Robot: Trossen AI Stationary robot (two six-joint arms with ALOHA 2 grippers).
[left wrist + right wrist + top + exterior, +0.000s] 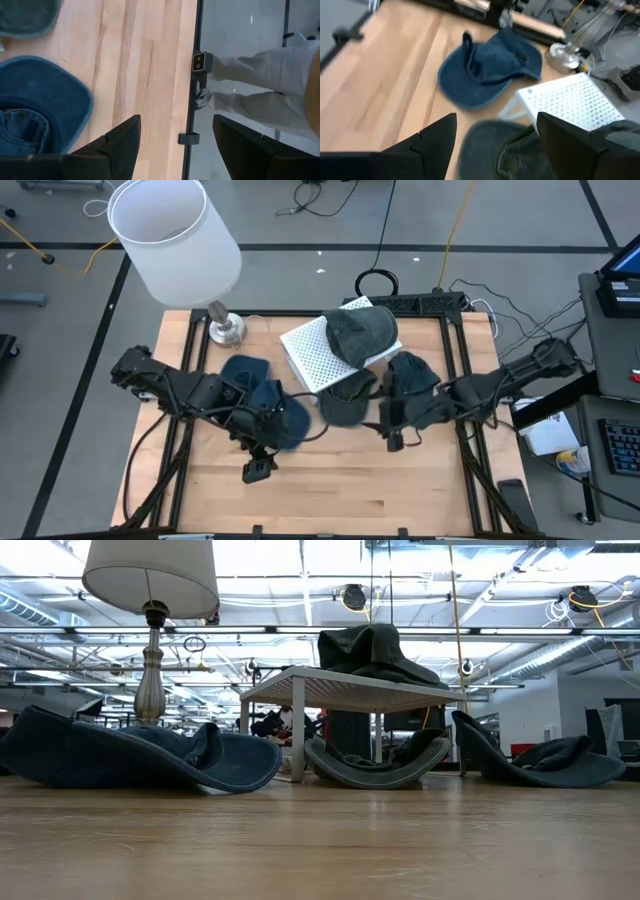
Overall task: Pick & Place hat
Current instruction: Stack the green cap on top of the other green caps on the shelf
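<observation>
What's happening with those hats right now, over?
Both tools open, empty: left tool, right tool. Grey hat on white rack. Blue hat on table, left arm over it.

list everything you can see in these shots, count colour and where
hats: four. Blue denim hat on the table's left part under the left arm; dark grey hat on top of the white stand; dark grey hat lying on the table partly under the stand; dark hat on the table's right part under the right arm
stand: one, white, perforated, table's far middle
lamp: one, white shade, silver base, far left corner
table: one, light wood, black frame
person's legs: light trousers, beside the table, left wrist view
left tool: one, dark, open, over the table's near left, empty
right tool: one, dark, open, right of centre, empty
</observation>
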